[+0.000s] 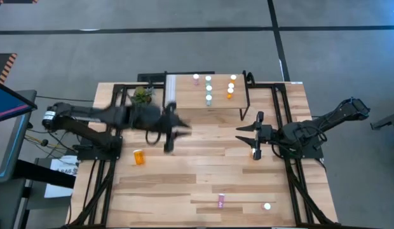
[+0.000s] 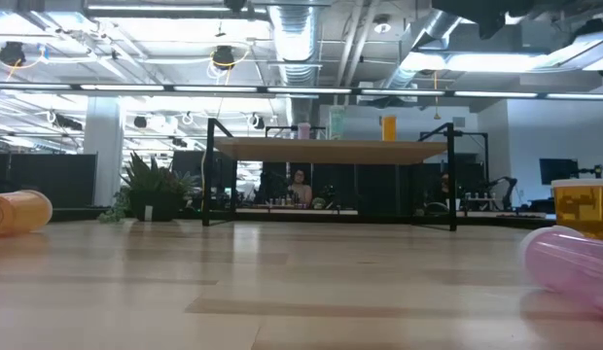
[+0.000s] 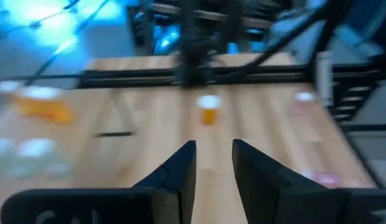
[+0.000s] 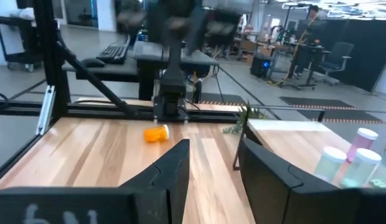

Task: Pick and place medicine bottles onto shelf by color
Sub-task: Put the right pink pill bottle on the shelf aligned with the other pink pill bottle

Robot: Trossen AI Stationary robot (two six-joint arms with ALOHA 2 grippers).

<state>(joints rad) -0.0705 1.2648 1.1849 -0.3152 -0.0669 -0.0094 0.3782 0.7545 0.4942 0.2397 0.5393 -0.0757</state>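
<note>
On the light wood shelf with thin black legs [image 1: 203, 105] at the table's far side, small white-capped medicine bottles stand upright in short columns: a pink one [image 1: 196, 79] nearest the white strip end, three teal ones [image 1: 208, 89] next, then orange ones [image 1: 230, 86] further right. Off the shelf, an orange bottle lying on its side [image 1: 140, 156] sits on the wooden tabletop [image 1: 203, 178] on the left half, a small orange bottle with white cap [image 1: 255, 153] stands just beside the right gripper, a pink bottle on its side [image 1: 220, 201] lies near the front edge, and a white-capped bottle [image 1: 267, 206] stands right of it, apart. Left gripper [image 1: 169, 131] hangs over the table centre-left in front of the shelf's white end, blurred, fingers [image 3: 180, 174] with a narrow gap, nothing between them. Right gripper [image 1: 253, 131] hovers over the right half of the table, in front of the shelf's right end, fingers [image 4: 171, 177] parted, empty; its wrist view looks across at the lying orange bottle and the shelf edge. Small green plant [image 1: 143, 95] sits at the shelf's left end. Low view shows the shelf from the front with bottles on top.
</note>
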